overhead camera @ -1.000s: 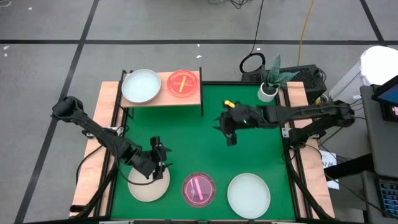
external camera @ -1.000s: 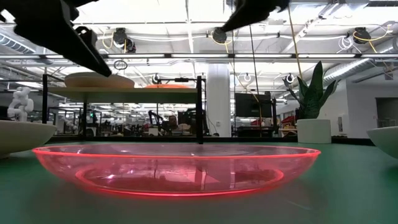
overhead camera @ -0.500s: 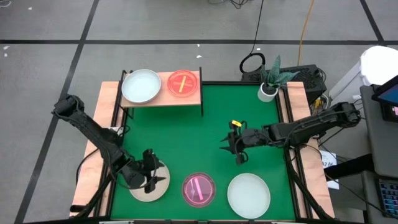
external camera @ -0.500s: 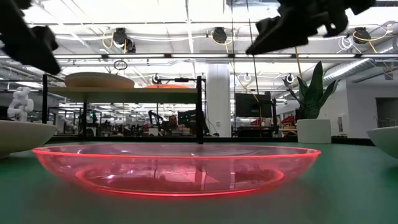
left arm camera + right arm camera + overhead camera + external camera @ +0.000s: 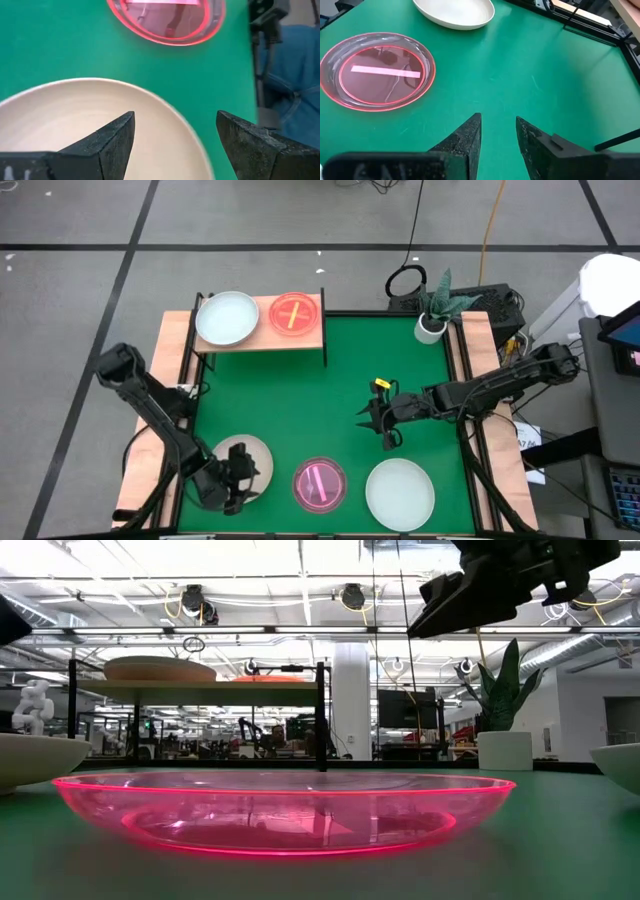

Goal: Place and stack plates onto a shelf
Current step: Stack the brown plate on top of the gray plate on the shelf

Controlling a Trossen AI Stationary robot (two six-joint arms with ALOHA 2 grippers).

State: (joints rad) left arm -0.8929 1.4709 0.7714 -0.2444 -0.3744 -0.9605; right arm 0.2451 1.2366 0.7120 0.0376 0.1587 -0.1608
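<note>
Across the green table top (image 5: pixel 300 395), framed by wooden side strips: three plates along the front edge, a shelf at the back-left corner, a potted plant (image 5: pixel 433 315) at the back-right corner. Beyond the far edge in the low view: a large hall with ceiling lights, pipes and distant benches. Grey floor with dark lines all around in the high view.

On the shelf (image 5: pixel 262 338), a light-wood board on thin black legs: a pale mint-white plate (image 5: pixel 227 317) on its left half, a red translucent plate (image 5: pixel 295 313) with a yellow stripe on its right half, just beside each other.

Along the front edge, left to right: a cream plate (image 5: pixel 250 457) near the front-left corner, a magenta translucent plate (image 5: pixel 320 484) with a pale stripe at the middle, a second mint-white plate (image 5: pixel 400 493) towards the front-right corner. All three apart from one another.

Left gripper (image 5: pixel 236 483) low over the front part of the cream plate, fingers (image 5: pixel 117 135) spread wide, straddling the plate's near rim in the left wrist view, holding nothing; contact with the rim cannot be told.

Right gripper (image 5: pixel 383 425) above bare green towards the right edge, behind the front mint-white plate and well apart from it. Fingers (image 5: pixel 470 132) parted by a narrow gap, empty, pointing over the cloth with the magenta plate (image 5: pixel 377 70) and cream plate (image 5: pixel 454 11) farther off.
</note>
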